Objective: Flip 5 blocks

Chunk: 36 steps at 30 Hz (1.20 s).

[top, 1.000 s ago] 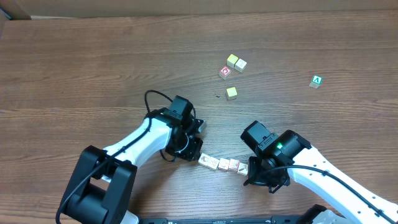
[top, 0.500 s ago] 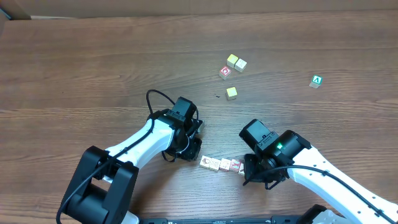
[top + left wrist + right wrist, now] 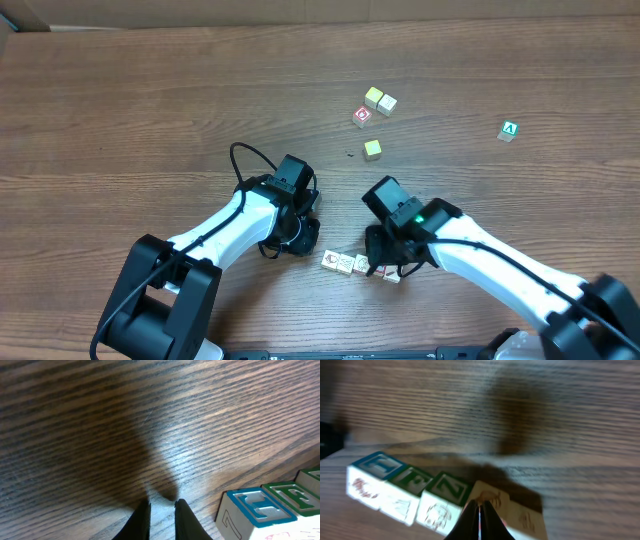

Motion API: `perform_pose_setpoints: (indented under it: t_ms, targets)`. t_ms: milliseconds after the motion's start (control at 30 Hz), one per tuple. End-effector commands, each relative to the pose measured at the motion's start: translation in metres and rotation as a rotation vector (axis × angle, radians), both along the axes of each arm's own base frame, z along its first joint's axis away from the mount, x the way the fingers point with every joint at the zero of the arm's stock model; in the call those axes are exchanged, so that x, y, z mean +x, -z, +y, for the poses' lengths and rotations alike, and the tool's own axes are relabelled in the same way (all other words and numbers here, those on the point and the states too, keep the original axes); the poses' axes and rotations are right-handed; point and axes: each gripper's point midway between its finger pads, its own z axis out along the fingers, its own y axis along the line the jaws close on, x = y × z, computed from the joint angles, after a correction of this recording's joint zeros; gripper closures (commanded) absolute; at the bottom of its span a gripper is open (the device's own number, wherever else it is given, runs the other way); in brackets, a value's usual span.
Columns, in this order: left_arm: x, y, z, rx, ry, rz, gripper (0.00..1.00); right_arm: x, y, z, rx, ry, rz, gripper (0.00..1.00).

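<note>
A row of pale blocks [image 3: 346,264] lies near the table's front edge. In the right wrist view they show blue and green letter tops [image 3: 410,482] and red pictures on their sides. My right gripper [image 3: 480,504] is shut, its tips pressed together over the row's second block [image 3: 495,496] from the right, which shows a brown animal picture. From overhead, that gripper [image 3: 384,262] partly covers the row's middle. My left gripper [image 3: 161,504] stands just left of the row, its jaws slightly open on bare wood, with the blue-lettered end block [image 3: 252,512] to its right. It holds nothing.
Further back lie two yellow cubes [image 3: 373,97] [image 3: 372,149], a pale cube [image 3: 387,103] and a red-pictured cube [image 3: 362,117]. A green "A" cube [image 3: 510,130] sits at the far right. A black cable [image 3: 245,160] loops beside the left arm.
My right arm has swung left and back, off the row's right end. My left gripper has drawn back a little from the row's left end and its jaws have parted slightly.
</note>
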Motion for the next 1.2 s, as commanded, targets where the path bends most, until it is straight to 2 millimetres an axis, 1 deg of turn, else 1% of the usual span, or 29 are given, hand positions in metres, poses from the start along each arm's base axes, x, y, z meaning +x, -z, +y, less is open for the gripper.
perform_pose_setpoints:
  t_ms: [0,367,600,967,1167]
  targets:
    - [-0.001,0.004,0.005,0.023,-0.026,0.013,0.88,-0.002,0.008,0.004,0.007,-0.033,0.021,0.95]
    - [-0.001,0.004,0.005,0.022,-0.026,0.013,0.88,0.003,0.008,0.009,0.026,-0.077,-0.008,0.94]
    - [-0.001,0.004,0.005,0.022,-0.026,0.013,0.89,0.009,0.005,0.021,0.080,-0.091,-0.030,0.93]
    - [-0.001,0.004,0.005,0.022,-0.021,0.011,0.89,-0.003,0.014,0.029,0.123,-0.116,0.048,0.94]
    - [-0.001,0.004,0.005,0.022,-0.018,0.011,0.89,-0.005,0.016,0.028,0.114,-0.115,0.060,0.94]
